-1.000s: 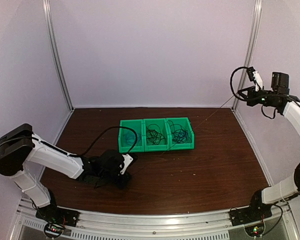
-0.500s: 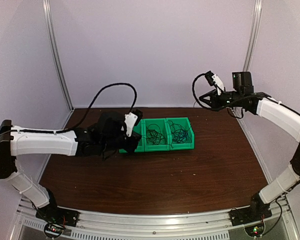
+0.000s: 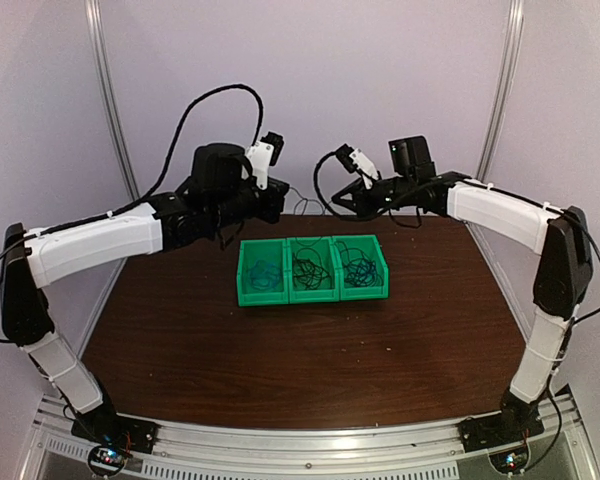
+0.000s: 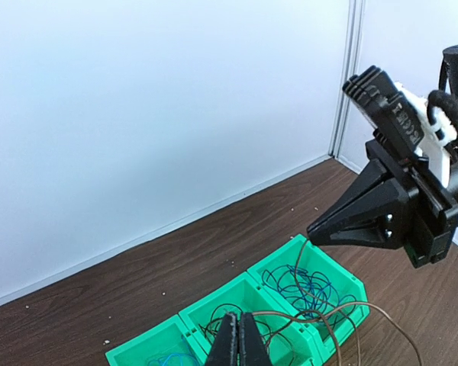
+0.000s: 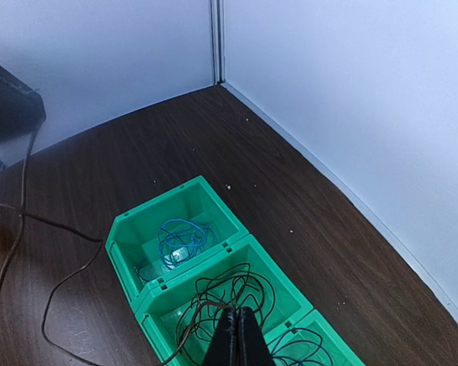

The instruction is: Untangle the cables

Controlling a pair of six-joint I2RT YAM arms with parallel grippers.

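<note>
My left gripper [image 3: 278, 206] and right gripper [image 3: 341, 203] are raised close together above the back of the green three-part bin [image 3: 312, 297]. Both are shut on one thin dark brownish cable. In the left wrist view it runs from my shut left gripper [image 4: 239, 335] in slack loops up to the right gripper's tip [image 4: 298, 262]. In the right wrist view it leaves my shut right gripper [image 5: 235, 329] and loops left over the table [image 5: 20, 206]. The bin holds a light blue cable [image 5: 179, 240], black cables [image 5: 230, 293] and dark blue and black cables [image 4: 313, 286].
The brown table [image 3: 310, 360] is walled by pale panels on three sides, with metal corner posts [image 3: 115, 110] at the back. The left arm's thick black cable [image 3: 195, 100] arches above its wrist. The held cable's slack hangs over the bin.
Both arms rose and swung inward. The left gripper went from the table's front left up behind the bin; the right gripper came from the far right to the middle, slackening the cable.
</note>
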